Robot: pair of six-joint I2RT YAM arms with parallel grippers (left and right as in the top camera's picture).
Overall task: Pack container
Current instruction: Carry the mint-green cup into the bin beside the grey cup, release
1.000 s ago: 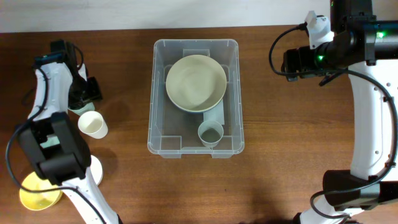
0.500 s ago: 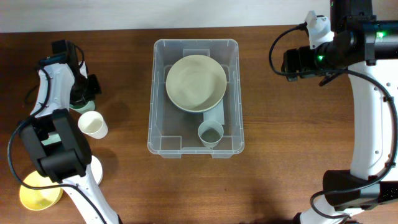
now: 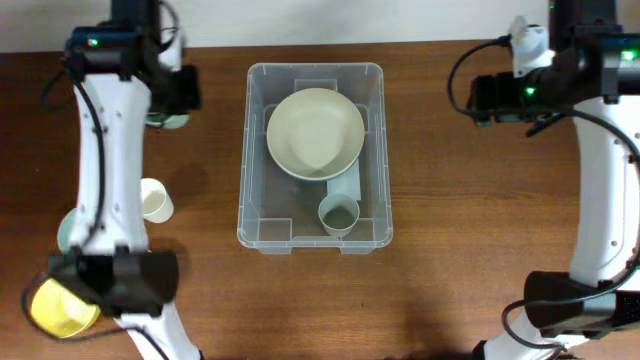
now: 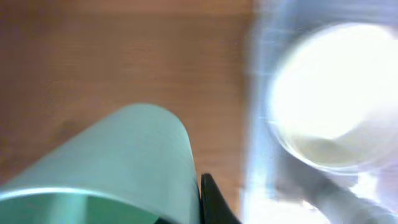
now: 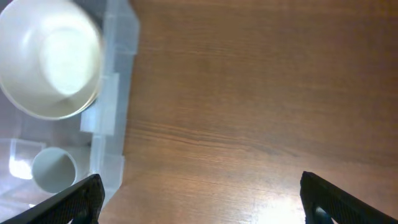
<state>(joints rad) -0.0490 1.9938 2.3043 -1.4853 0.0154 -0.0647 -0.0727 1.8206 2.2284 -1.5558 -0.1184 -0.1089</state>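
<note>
Currently left end effector [image 3: 168, 108] clamped on mint cup [image 4: 124, 162] near container [image 3: 375, 150], right end effector [image 5: 202, 199] spread wide above table [image 5: 249, 93]

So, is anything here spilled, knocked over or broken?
Nothing stands out. The cream bowl and small cup sit upright inside the clear container. I see no spills or cracks, and the left gripper holds a mint cup beside the container.
</note>
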